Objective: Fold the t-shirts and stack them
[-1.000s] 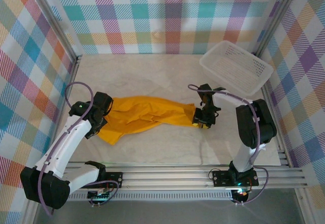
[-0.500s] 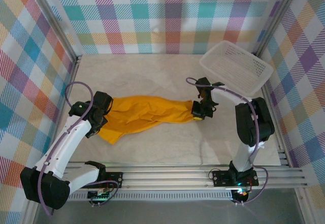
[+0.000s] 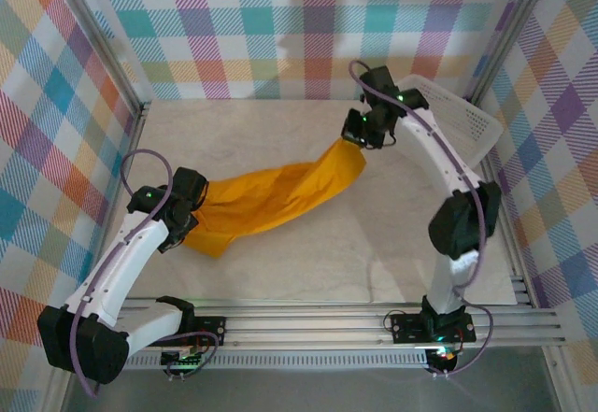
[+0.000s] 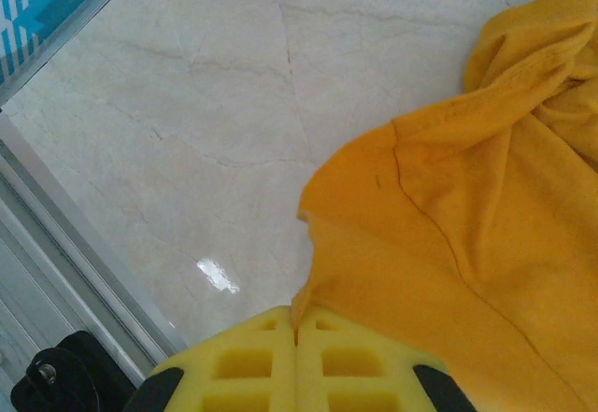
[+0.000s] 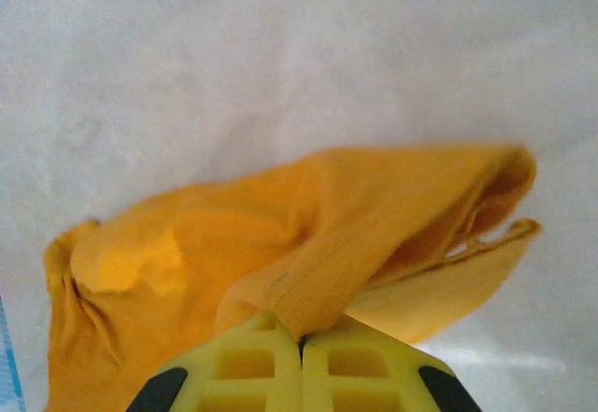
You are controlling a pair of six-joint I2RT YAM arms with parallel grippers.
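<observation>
Item, left side: the left gripper (image 3: 193,211), with black housing and yellow lattice finger pads (image 4: 243,365), is held raised near the left edge of the pale marble-patterned table (image 3: 280,277). In the left wrist view its pads are pressing flat together, pinching a seamed edge of the plain mustard-orange soft cloth t-shirt (image 3: 276,195). Item, centre: the t-shirt is stretching as one long twisted band across the table, running diagonally from the left gripper, toward the left edge, up to the right gripper (image 3: 355,141) near the far edge. Its broader, rumpled end is hanging from the left gripper above the table, with a folded corner pointing toward the near edge. In the left wrist view the cloth (image 4: 467,244) is spreading rightward from the pads in loose folds, with bare table to its left. Item, right of centre: the right gripper, on an arm reaching far over the table, is clamping the narrow, bunched end of the t-shirt. In the right wrist view its yellow pads (image 5: 243,365) are closing on a gathered fold of cloth (image 5: 308,230), which is trailing away in layered pleats. That end is lifted off the table. Item, far right corner: a white plastic mesh basket (image 3: 472,122) is standing tilted, partly behind the right arm and well apart from the t-shirt.
</observation>
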